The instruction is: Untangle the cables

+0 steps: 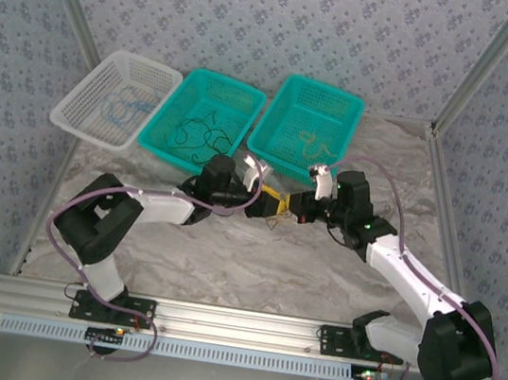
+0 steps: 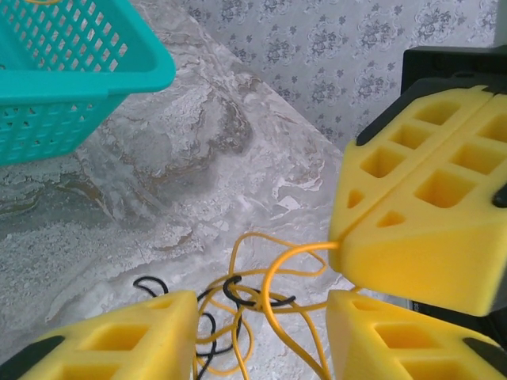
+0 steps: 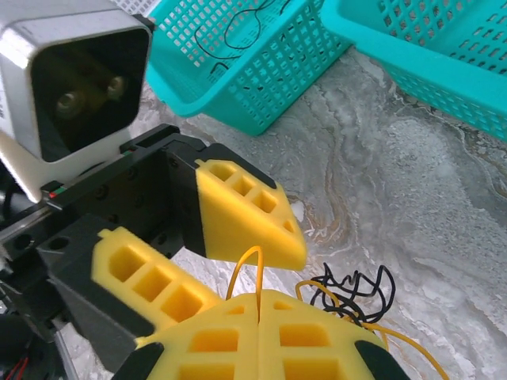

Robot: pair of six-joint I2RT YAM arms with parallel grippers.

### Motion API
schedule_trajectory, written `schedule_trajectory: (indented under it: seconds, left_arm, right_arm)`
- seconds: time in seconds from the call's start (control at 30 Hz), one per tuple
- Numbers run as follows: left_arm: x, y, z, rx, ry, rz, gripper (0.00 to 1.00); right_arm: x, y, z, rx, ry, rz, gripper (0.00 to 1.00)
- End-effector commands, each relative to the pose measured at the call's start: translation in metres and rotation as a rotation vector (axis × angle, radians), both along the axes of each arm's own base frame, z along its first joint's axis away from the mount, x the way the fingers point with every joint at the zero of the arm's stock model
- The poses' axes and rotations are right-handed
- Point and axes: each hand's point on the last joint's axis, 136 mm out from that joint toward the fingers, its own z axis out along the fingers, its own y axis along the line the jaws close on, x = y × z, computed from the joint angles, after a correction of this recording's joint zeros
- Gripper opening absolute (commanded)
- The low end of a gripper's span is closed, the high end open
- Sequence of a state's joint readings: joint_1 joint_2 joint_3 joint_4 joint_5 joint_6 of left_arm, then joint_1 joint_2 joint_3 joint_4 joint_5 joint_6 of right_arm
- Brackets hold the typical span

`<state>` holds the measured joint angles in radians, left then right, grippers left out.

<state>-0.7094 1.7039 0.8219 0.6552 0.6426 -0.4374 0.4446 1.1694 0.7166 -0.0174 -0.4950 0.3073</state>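
Observation:
A small tangle of yellow and black cables [image 1: 275, 215] hangs above the marbled table between the two grippers. In the left wrist view, yellow loops [image 2: 269, 301] knot around a black cable [image 2: 238, 294]. My left gripper [image 2: 261, 317] straddles this knot with its jaws apart, and neither of its yellow foam fingers [image 2: 127, 336] presses a cable. My right gripper [image 3: 258, 297] is shut on a yellow cable loop [image 3: 252, 265] that rises out between its pads. The black cable [image 3: 360, 289] curls just to its right. The right gripper [image 2: 342, 237] sits close beside the left one.
Three baskets stand at the back. A white basket [image 1: 67, 114] holds blue cables [image 1: 123, 106]. The middle teal basket [image 1: 157, 149] holds black cables [image 1: 196, 129], and the right teal basket [image 1: 260, 139] holds a tan cable [image 1: 313, 143]. Patterned walls enclose the table.

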Motion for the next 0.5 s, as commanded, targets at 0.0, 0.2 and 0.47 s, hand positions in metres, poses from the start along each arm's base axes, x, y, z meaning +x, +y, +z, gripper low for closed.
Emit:
schedule_trajectory:
  seconds: [0.0,0.2,0.47]
  left_arm:
    - [0.000,-0.010,0.019,-0.046,-0.044,-0.028,0.40]
    - [0.008,-0.006,0.028,-0.046,-0.050,0.029,0.00]
    - [0.027,0.006,0.054,-0.110,0.057,0.212,0.00]
  right_arm:
    - [-0.004,0.005,0.011,0.057,-0.004,0.019,0.00]
    - [0.000,0.000,0.011,0.073,0.025,-0.037,0.18]
    - [0.012,-0.045,0.008,0.109,-0.025,-0.332,0.58]
